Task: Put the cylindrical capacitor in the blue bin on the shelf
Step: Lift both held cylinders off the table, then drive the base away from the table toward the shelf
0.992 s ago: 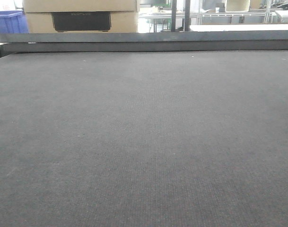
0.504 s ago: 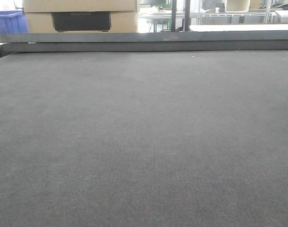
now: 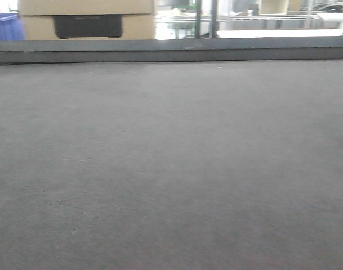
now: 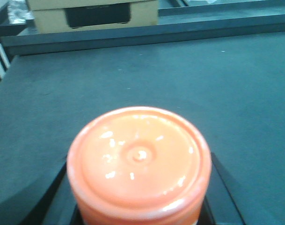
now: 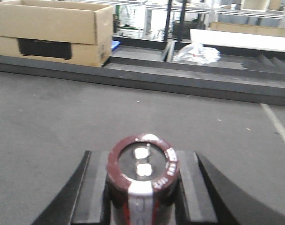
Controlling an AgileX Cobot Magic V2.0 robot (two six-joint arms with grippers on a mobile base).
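Within right pincer (image 5: 142, 190) — cylindrical capacitor (image 5: 142, 166); left pincer (image 4: 139, 199) — orange cylinder (image 4: 139, 157)

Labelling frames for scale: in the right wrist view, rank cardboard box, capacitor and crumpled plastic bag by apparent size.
1-2. cardboard box, capacitor: roughly alike, the capacitor only through nearness.
3. crumpled plastic bag, smallest.

Glossy cylindrical capacitor (image 5: 141, 173), orange cylinder (image 4: 139, 159); matt table (image 3: 171, 169)

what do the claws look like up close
Both are matte black. The left claw shows only two angled, wedge-like edges. The right claw has broad tapering fingers with flat, slightly greyer inner pads. No cables, markings or labels show on either.
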